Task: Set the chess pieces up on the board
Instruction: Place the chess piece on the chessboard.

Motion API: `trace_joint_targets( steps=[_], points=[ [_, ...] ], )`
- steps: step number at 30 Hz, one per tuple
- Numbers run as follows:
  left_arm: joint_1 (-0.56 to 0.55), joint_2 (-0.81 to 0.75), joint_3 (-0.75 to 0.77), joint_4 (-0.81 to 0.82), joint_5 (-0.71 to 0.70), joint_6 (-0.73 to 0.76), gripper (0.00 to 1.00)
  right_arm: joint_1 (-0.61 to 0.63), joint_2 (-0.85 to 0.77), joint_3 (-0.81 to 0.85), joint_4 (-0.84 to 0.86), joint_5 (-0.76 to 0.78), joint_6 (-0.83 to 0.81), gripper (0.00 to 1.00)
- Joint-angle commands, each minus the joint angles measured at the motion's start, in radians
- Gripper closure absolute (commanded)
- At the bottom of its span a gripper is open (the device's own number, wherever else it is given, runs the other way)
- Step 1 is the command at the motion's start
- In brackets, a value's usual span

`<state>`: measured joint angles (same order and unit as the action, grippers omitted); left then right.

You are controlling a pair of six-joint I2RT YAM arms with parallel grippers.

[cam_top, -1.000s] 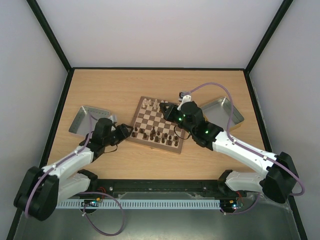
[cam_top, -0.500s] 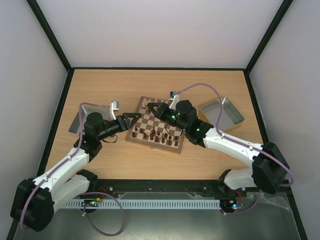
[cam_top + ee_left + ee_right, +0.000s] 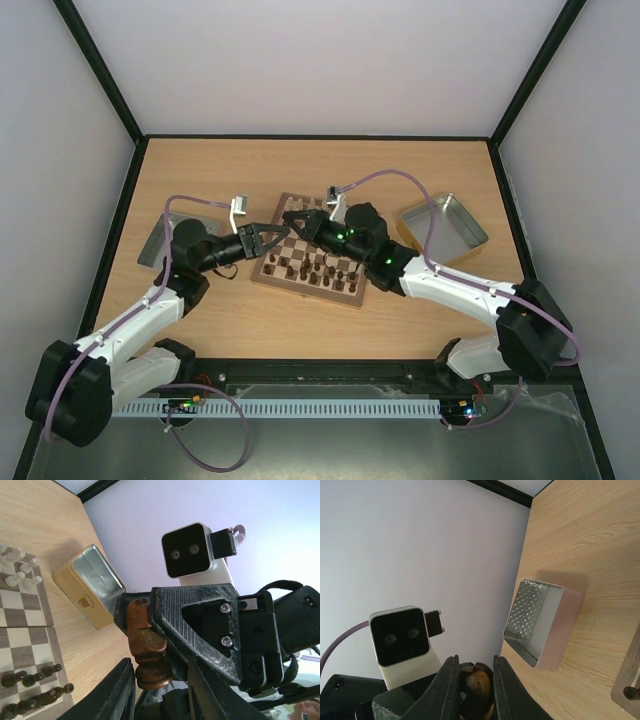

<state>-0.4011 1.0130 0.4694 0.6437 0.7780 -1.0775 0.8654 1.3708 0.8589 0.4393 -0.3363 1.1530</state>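
Chessman in dark brown (image 3: 147, 647) hangs in the air over the left edge of the board (image 3: 303, 291) — your right gripper (image 3: 474, 669) is clamped on it. Your left gripper (image 3: 160, 669) straddles its base, tip to tip with the right; you cannot tell whether it grips. Other dark pieces (image 3: 312, 272) stand on the near rows, cream pieces (image 3: 17, 572) at the far edge.
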Motion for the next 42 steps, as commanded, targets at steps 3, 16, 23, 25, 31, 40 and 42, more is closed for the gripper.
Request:
trace_joint_targets(
  steps=[3,16,23,25,31,40,42],
  points=[
    [-0.005,0.007,0.034,0.011,0.015,0.024,0.79,0.005,0.001,0.017,0.045,-0.026,0.003,0.88],
    [-0.005,-0.032,0.128,-0.213,0.078,0.352,0.96,-0.077,-0.110,0.099,-0.144,-0.215,-0.206,0.52],
    [-0.008,-0.033,0.217,-0.240,0.279,0.475,0.95,-0.144,-0.126,0.204,-0.397,-0.512,-0.475,0.41],
    [-0.009,-0.038,0.225,-0.228,0.323,0.484,0.95,-0.144,-0.134,0.242,-0.467,-0.525,-0.548,0.41],
    [-0.024,-0.028,0.245,-0.145,0.440,0.388,0.95,-0.144,-0.228,0.221,-0.397,-0.668,-0.626,0.45],
    [-0.143,-0.031,0.337,-0.193,0.495,0.362,0.95,-0.144,-0.267,0.234,-0.433,-0.788,-0.755,0.51],
    [-0.148,-0.035,0.350,-0.224,0.496,0.382,0.95,-0.143,-0.272,0.249,-0.476,-0.790,-0.812,0.49]
  ],
)
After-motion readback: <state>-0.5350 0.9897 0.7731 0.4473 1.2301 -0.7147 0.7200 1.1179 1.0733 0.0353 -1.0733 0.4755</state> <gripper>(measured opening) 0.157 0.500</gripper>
